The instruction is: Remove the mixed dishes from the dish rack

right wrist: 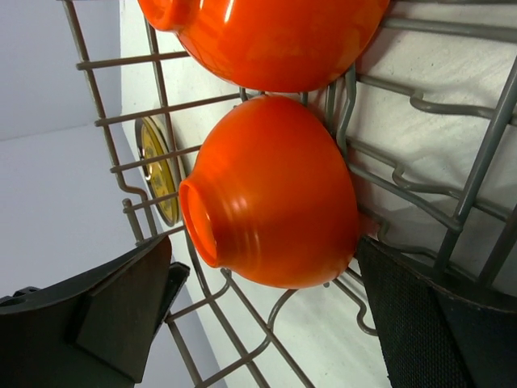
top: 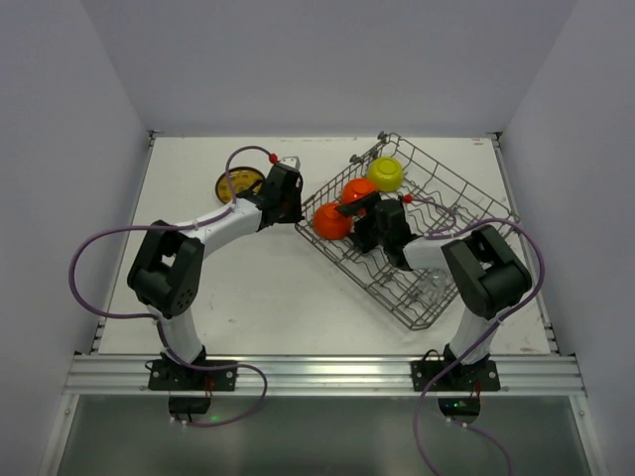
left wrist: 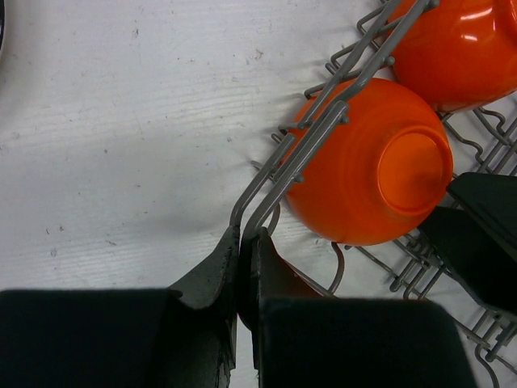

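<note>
Top view: dish rack (top: 451,198) sat skewed on the table (top: 258,288). Front orange bowl (top: 332,223) and rear orange bowl (top: 358,189) were in its left corner, with the yellow-green bowl (top: 385,174) behind them. What looked like clear glasses (top: 432,286) were at the near end. Patterned plate (top: 238,183) lay out on the table, just left of the rack. Left gripper (top: 288,203) was at the rack's left corner. Right gripper (top: 365,220) reached inside, by the orange bowls.

Left wrist: left gripper (left wrist: 245,238) was pinched tight on the rack's rim wire, bracing it. Front orange bowl (left wrist: 371,162) lay tipped just inside that rim, foot toward the camera. 1 dark finger (left wrist: 477,234) of the right gripper sat beside it.

Right wrist: right gripper (right wrist: 266,250) was spread wide, 1 finger each side of the front orange bowl (right wrist: 275,194). Neither pad clearly touched it. Rear orange bowl (right wrist: 266,32) sat right against it.

Risks, my read:
- The glossy curved wall could squirt out of the pads on closing.
- A lift could snag a wire divider or drag the rear bowl.
- If the rim pinch slipped, the rack would shift with the pull.
</note>
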`<state>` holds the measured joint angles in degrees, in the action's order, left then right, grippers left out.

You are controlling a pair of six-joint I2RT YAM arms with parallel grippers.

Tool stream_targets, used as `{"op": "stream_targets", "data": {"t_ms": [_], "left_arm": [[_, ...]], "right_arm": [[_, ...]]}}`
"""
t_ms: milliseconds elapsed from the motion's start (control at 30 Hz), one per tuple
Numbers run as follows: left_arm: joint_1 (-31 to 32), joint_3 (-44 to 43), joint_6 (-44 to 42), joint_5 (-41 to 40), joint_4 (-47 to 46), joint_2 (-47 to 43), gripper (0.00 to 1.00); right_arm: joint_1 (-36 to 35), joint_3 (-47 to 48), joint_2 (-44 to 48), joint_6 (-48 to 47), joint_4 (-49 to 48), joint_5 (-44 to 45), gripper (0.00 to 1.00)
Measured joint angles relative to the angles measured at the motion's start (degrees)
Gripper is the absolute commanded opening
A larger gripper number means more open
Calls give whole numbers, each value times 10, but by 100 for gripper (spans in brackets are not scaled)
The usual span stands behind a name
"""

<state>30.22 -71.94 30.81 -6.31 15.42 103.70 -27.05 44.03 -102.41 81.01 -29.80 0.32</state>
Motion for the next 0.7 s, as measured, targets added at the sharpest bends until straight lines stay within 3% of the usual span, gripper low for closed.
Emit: {"op": "stream_targets", "data": {"t_ms": [333, 700], "left_arm": [[0, 0, -2, 0, 0, 0, 0], [0, -1, -5, 0, 0, 0, 0]], "right_arm": [[-13, 28, -1, 0, 56, 15, 99], [-16, 35, -31, -12, 16, 18, 97]]}}
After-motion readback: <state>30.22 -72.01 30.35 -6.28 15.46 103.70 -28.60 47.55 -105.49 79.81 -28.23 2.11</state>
